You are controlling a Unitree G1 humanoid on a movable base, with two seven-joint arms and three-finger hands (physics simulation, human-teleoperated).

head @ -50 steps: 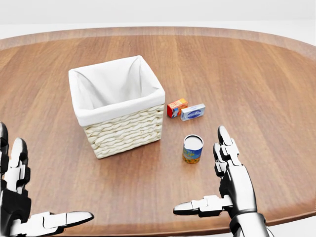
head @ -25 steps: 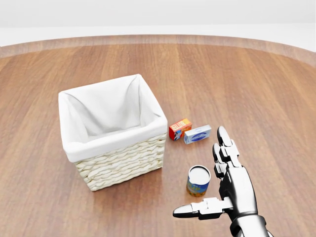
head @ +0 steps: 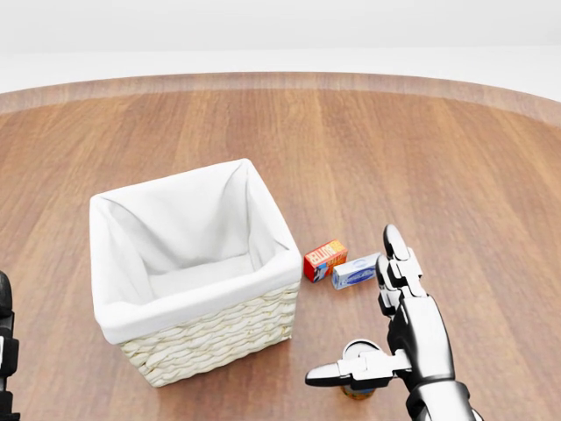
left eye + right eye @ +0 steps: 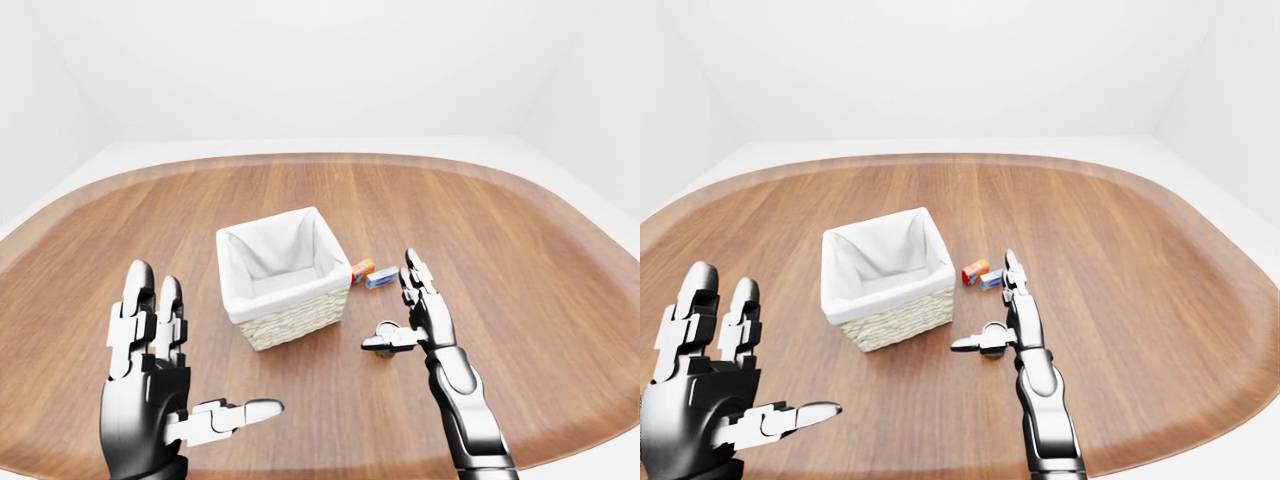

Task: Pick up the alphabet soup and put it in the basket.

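Note:
The alphabet soup can (image 3: 357, 388) stands upright on the wooden table at the bottom of the head view, partly hidden behind my right thumb (image 3: 337, 374). My right hand (image 3: 351, 307) is open, with its fingers (image 3: 396, 263) raised to the right of the can and not closed round it. To the left of the can stands the wicker basket (image 3: 210, 333) with a white cloth lining, and nothing shows inside it. My left hand (image 4: 205, 350) is open and holds nothing, low at the left of the left-eye view.
A small orange box (image 3: 325, 260) and a blue-white box (image 3: 355, 273) lie side by side just right of the basket, above the can. The oval table (image 3: 438, 158) reaches far to the right and top. White floor and walls surround it.
The whole picture has shifted as the camera moved. Basket, boxes and can slid down the head view and look larger. The can now sits behind my right thumb. My left hand has almost left the head view.

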